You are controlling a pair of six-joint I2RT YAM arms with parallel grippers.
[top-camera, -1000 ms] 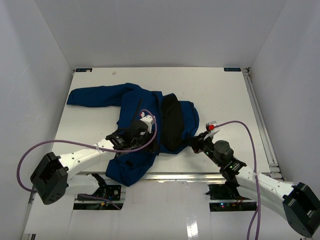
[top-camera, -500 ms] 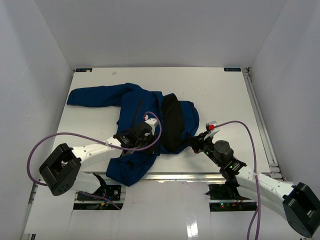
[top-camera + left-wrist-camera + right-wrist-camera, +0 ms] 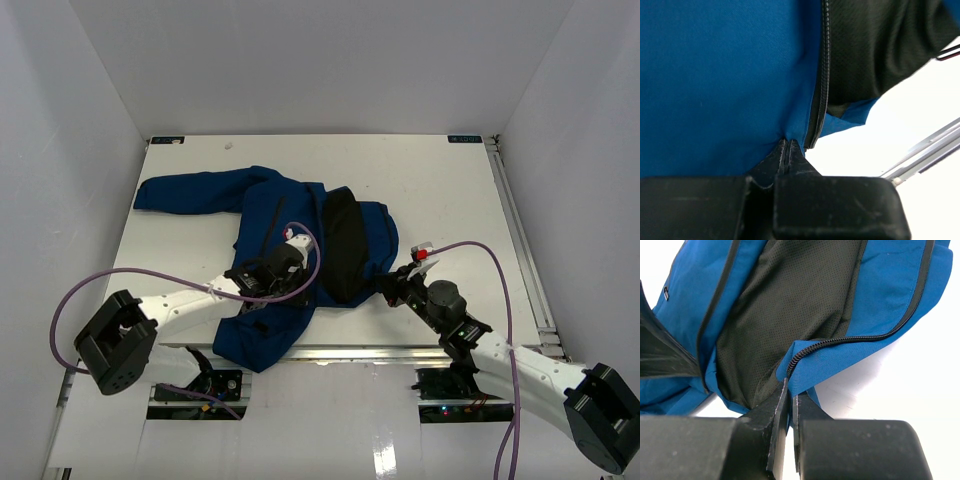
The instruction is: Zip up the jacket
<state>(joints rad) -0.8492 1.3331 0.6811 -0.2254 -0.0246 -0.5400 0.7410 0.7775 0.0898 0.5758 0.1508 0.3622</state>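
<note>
Left gripper (image 3: 788, 146) has snapped closed from open, pinching the jacket (image 3: 715, 75) beside its zipper (image 3: 826, 60). Right gripper (image 3: 790, 390) clamps the other front edge.

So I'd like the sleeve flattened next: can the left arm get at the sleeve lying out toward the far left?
Probably, but not as it stands: the left gripper is shut on the front edge of the jacket. The sleeve lies uncovered on that arm's side.

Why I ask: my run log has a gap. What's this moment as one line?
jacket: unzipped | left fingers: shut on jacket edge beside zipper | right fingers: shut on jacket corner by zipper end
</note>
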